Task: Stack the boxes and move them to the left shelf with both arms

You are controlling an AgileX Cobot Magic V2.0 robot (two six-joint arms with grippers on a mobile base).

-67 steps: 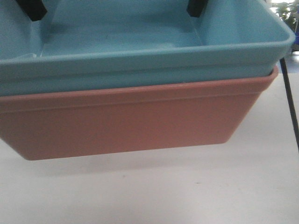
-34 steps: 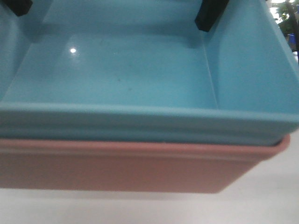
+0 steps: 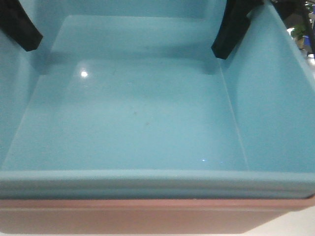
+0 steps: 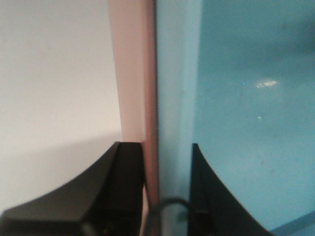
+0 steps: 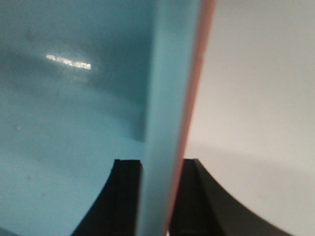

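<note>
The light blue box (image 3: 138, 113) sits nested inside the salmon-pink box (image 3: 123, 219), and the stack fills the front view. My left gripper (image 4: 165, 169) is shut on the stack's left wall, one finger outside the pink box (image 4: 133, 73) and one inside the blue box (image 4: 246, 98). My right gripper (image 5: 160, 184) is shut on the right wall in the same way, clamping the blue box (image 5: 74, 123) and the pink box (image 5: 199, 78) together. The inner fingers (image 3: 20, 27) show black in the front view, the right one at the top right. The left shelf is out of view.
A white tabletop (image 4: 54, 73) lies beside and beneath the stack, also seen as the white tabletop (image 5: 261, 83) on the right. A green plant (image 3: 299, 32) shows at the far right edge.
The stacked boxes have sunk lower in the front view and come nearer the camera. I now look down into the blue box, and only a strip of pink shows.
</note>
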